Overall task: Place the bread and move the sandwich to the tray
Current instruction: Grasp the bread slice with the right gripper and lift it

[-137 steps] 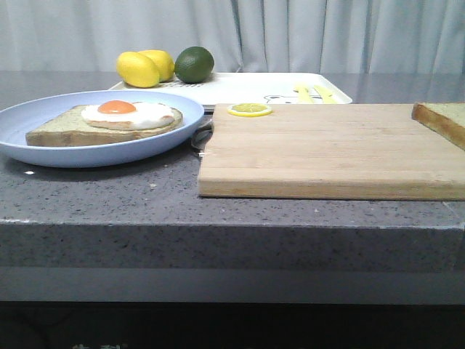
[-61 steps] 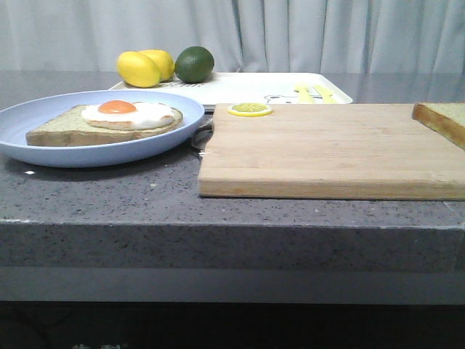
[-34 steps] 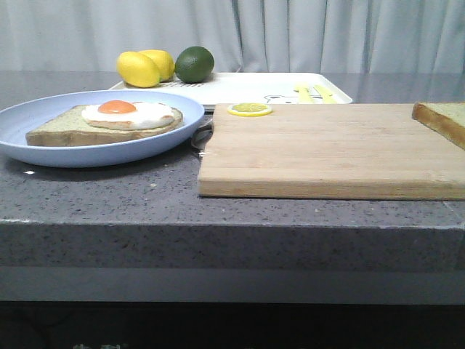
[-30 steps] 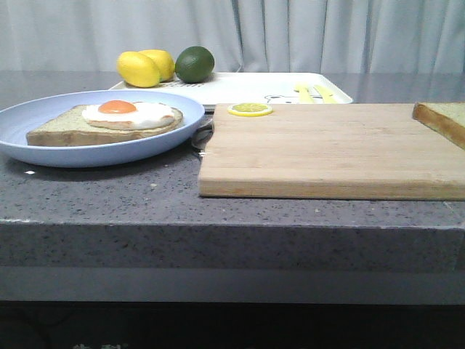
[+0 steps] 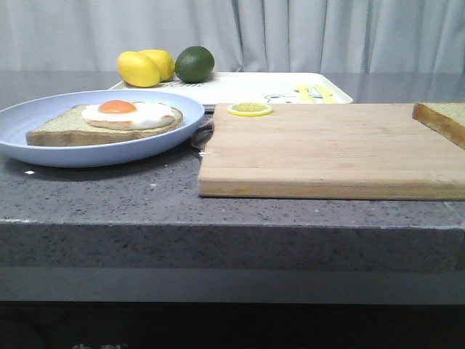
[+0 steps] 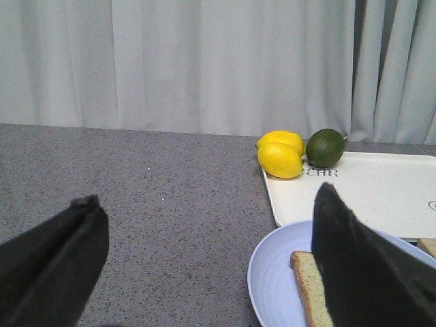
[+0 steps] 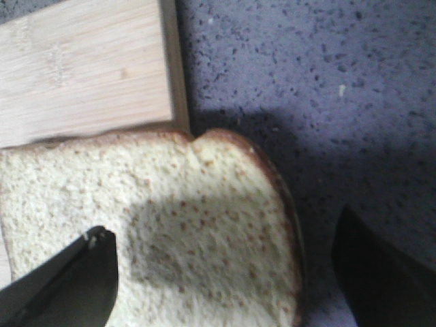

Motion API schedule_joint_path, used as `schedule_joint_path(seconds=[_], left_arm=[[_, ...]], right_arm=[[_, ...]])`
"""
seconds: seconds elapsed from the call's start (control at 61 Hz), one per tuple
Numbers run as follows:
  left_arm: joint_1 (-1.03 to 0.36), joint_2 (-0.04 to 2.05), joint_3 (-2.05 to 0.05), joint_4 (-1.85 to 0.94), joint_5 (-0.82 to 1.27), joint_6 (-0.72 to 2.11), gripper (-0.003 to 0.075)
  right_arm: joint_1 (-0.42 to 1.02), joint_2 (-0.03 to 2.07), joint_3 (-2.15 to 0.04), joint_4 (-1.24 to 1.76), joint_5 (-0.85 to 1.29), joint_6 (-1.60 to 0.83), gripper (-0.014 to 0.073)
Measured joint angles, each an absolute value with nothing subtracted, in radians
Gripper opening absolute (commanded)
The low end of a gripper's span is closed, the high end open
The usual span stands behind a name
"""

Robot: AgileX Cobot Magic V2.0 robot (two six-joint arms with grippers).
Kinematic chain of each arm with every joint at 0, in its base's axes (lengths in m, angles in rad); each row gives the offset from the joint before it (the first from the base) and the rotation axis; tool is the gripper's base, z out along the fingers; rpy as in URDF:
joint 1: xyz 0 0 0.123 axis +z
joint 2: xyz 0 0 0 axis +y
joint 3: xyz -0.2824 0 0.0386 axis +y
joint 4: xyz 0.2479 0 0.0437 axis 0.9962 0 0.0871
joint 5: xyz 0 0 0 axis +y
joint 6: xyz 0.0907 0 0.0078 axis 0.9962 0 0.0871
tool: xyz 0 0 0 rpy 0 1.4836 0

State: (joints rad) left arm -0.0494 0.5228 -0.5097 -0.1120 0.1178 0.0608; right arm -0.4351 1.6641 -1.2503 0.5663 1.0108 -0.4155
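Observation:
The sandwich (image 5: 109,120), a brown-crusted slice with a fried egg on top, lies on the round light-blue plate (image 5: 43,149) at the left. The white tray (image 5: 240,87) is behind it, with yellow cutlery (image 5: 314,93). The plain bread (image 5: 443,120) rests on the wooden board's far right end and overhangs its corner (image 7: 150,231). Neither gripper shows in the front view. My right gripper (image 7: 223,225) is open just above the bread, one finger over the slice and the other beyond its crust over the counter. My left gripper (image 6: 206,197) is open, with the plate (image 6: 272,272) by one finger.
A wooden cutting board (image 5: 327,153) fills the middle and right of the grey counter, with a lemon slice (image 5: 249,109) at its back left corner. Two lemons (image 5: 145,67) and a lime (image 5: 194,64) sit at the tray's back left. A curtain hangs behind.

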Motion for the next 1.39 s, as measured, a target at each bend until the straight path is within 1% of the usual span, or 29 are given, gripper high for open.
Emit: schedule_joint_path(seconds=[0.197,0.262,0.312,0.361,0.377,0.427,0.541,0.574,0.656,0.705,0.837,1.05,1.198,1.296,1.394], left_arm=[[-0.049,0.523,-0.510,-0.112,0.118,0.061,0.0598],[-0.049,0.523,-0.510,-0.112,0.118,0.061,0.0598],[-0.049,0.523,-0.510,-0.112,0.118,0.061,0.0598],[-0.049,0.523,-0.510,-0.112,0.118,0.061,0.0598],[-0.049,0.523,-0.510,-0.112,0.118,0.061,0.0598],[-0.049,0.523,-0.510,-0.112,0.118,0.061,0.0598],[-0.049,0.523,-0.510,-0.112,0.118,0.061,0.0598],[-0.049,0.523,-0.510,-0.112,0.118,0.061,0.0598],[-0.049,0.523,-0.510,-0.112,0.118,0.061,0.0598],[-0.049,0.523,-0.510,-0.112,0.118,0.061,0.0598],[-0.049,0.523,-0.510,-0.112,0.118,0.061,0.0598],[-0.049,0.523,-0.510,-0.112,0.118,0.061,0.0598],[-0.049,0.523,-0.510,-0.112,0.118,0.061,0.0598],[-0.049,0.523,-0.510,-0.112,0.118,0.061,0.0598],[-0.049,0.523,-0.510,-0.112,0.118,0.061,0.0598]], right_arm=[[-0.436,1.700,-1.250,0.623,1.028,-0.453,0.0641],[-0.436,1.700,-1.250,0.628,1.033,-0.457,0.0611],[-0.436,1.700,-1.250,0.630,1.040,-0.458,0.0549],[-0.436,1.700,-1.250,0.632,1.043,-0.458,0.0461],[-0.436,1.700,-1.250,0.632,1.044,-0.458,0.0427],[-0.436,1.700,-1.250,0.633,1.047,-0.458,0.0283],[-0.443,1.700,-1.252,0.652,1.054,-0.458,0.0057],[-0.445,1.700,-1.254,0.660,1.058,-0.458,0.0002],[-0.452,1.700,-1.254,0.683,1.071,-0.458,-0.0076],[-0.456,1.700,-1.254,0.693,1.078,-0.458,-0.0063],[-0.468,1.687,-1.256,0.725,1.103,-0.458,-0.0064],[-0.471,1.583,-1.295,0.818,1.166,-0.458,-0.0064],[-0.469,1.508,-1.298,0.940,1.209,-0.449,-0.0064],[-0.440,1.488,-1.298,1.037,1.214,-0.447,-0.0064],[-0.369,1.484,-1.298,1.118,1.214,-0.447,-0.0064]])
